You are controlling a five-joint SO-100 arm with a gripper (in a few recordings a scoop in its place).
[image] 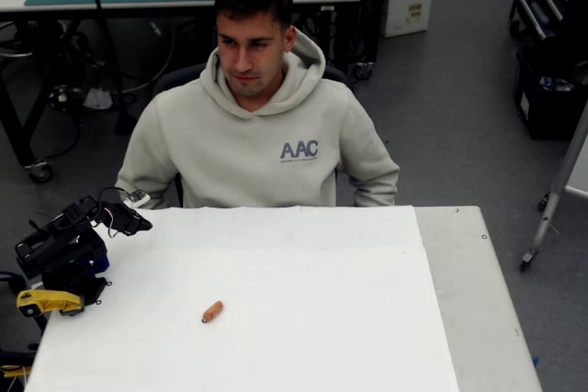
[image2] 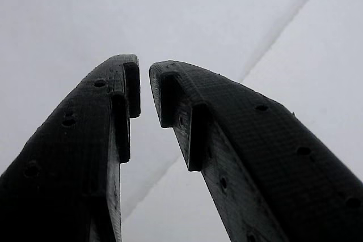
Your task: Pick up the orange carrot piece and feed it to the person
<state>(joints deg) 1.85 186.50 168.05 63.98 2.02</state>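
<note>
The orange carrot piece (image: 212, 311) lies on the white sheet covering the table (image: 349, 319), left of the middle, well away from the front edge. Behind the far edge sits the person (image: 262, 140) in a light hoodie with blue "AAC" letters, looking down toward the left. The black arm is folded at the table's left edge, its gripper (image: 131, 220) well above and left of the carrot in the overhead view. In the wrist view the gripper (image2: 144, 69) points at bare white sheet, its two black fingers (image2: 108, 117) almost touching at the tips with nothing between them.
The arm's base with a yellow part (image: 48, 301) stands at the table's left edge. A bare grey strip of table (image: 478, 309) runs along the right side. A grey pole (image: 556, 199) stands on the floor to the right.
</note>
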